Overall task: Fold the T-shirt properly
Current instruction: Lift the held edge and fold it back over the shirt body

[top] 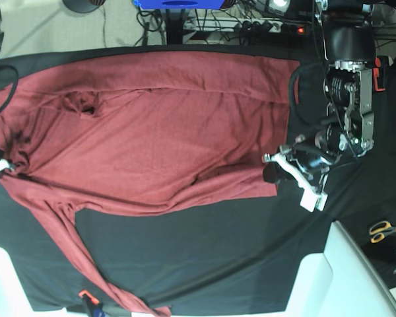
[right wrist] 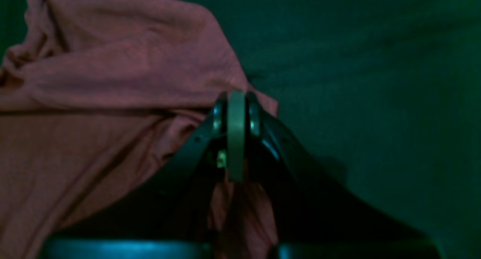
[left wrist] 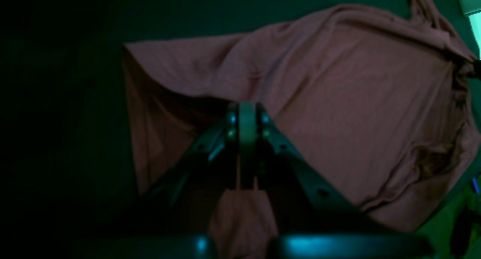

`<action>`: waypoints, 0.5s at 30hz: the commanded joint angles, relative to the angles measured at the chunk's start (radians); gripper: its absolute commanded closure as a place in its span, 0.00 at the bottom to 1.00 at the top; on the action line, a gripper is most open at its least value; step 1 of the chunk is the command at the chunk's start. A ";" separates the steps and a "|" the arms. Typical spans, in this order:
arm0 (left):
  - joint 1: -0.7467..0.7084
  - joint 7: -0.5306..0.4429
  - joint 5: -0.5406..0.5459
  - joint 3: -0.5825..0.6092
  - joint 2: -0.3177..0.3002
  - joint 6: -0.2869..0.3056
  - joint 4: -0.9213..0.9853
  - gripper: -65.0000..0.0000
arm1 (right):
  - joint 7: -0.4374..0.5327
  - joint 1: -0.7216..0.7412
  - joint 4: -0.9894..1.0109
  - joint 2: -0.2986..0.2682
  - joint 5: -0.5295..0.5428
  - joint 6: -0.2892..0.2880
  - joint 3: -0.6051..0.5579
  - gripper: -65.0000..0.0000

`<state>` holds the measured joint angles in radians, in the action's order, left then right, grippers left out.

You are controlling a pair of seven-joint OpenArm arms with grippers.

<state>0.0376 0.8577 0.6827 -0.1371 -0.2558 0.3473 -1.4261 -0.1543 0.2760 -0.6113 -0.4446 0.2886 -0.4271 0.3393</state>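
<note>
Brick-red T-shirt point(top: 152, 132) lies spread across the black-covered desk point(top: 204, 257), filling most of its far half in the base view. One long sleeve point(top: 72, 251) trails off diagonally toward the near edge, ending by a small orange tag-like bit at the desk edge; can't tell what that is. Fabric is wrinkled, with a bunched patch near the collar area point(top: 86, 105).

Left gripper point(top: 277, 173) sits at the shirt's near corner on the base view's right. Left wrist view: fingers point(left wrist: 247, 138) pressed together, a strip of red cloth pinched and hanging down between them, and the shirt point(left wrist: 338, 101) lifts toward them in a shallow tent.

Right gripper point(right wrist: 236, 138) is at the opposite end, mostly cut off by the frame edge in the base view. Right wrist view: fingers closed, with a fold of the shirt point(right wrist: 94, 82) clamped and cloth hanging below the tips.

Scissors point(top: 386, 230) with orange handles lie on the desk off to the right of the base view, well apart from the shirt. White panels point(top: 330, 277) overlap the near corners.
</note>
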 commanded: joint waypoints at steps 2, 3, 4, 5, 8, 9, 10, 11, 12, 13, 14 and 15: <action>-0.005 -0.015 0.016 -0.006 -0.023 0.008 -0.029 1.00 | 0.026 -0.016 -0.071 -0.024 0.013 -0.002 0.007 1.00; -0.012 -0.015 0.016 -0.006 -0.023 0.008 -0.031 1.00 | 0.026 -0.030 -0.091 -0.024 0.013 -0.002 0.007 1.00; -0.020 -0.015 0.016 -0.009 -0.024 0.008 -0.040 1.00 | 0.026 -0.039 -0.101 -0.024 0.013 -0.002 0.007 1.00; -0.034 -0.015 0.016 -0.026 -0.024 0.008 -0.048 1.00 | 0.025 -0.044 -0.104 -0.024 0.013 -0.002 0.007 1.00; -0.060 -0.015 0.016 -0.077 -0.024 0.009 -0.061 1.00 | 0.025 -0.051 -0.106 -0.024 0.013 -0.002 0.007 1.00; -0.069 -0.015 0.016 -0.086 -0.024 0.009 -0.066 1.00 | 0.025 -0.051 -0.106 -0.024 0.013 -0.002 0.007 1.00; -0.077 -0.015 0.016 -0.091 -0.026 0.009 -0.068 1.00 | 0.025 -0.059 -0.106 -0.024 0.013 -0.002 0.014 1.00; -0.080 -0.015 0.016 -0.089 -0.032 0.009 -0.068 1.00 | 0.025 -0.063 -0.108 -0.024 0.013 -0.002 0.031 1.00; -0.080 -0.015 0.016 -0.082 -0.043 0.009 -0.068 1.00 | 0.025 -0.068 -0.108 -0.024 0.013 -0.002 0.056 1.00; -0.083 -0.015 0.018 -0.078 -0.046 0.009 -0.068 1.00 | 0.025 -0.068 -0.108 -0.024 0.013 -0.002 0.080 1.00; -0.094 -0.015 0.018 -0.078 -0.047 0.009 -0.068 1.00 | 0.025 -0.070 -0.108 -0.024 0.011 -0.002 0.096 1.00; -0.100 -0.015 0.018 -0.080 -0.049 0.009 -0.068 1.00 | 0.023 -0.071 -0.108 -0.024 0.011 -0.002 0.103 1.00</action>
<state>-0.0677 0.8555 0.6857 -0.2115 -0.2901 0.3477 -1.4750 -0.1551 0.1871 -0.7010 -0.4419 0.2890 -0.4271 0.4374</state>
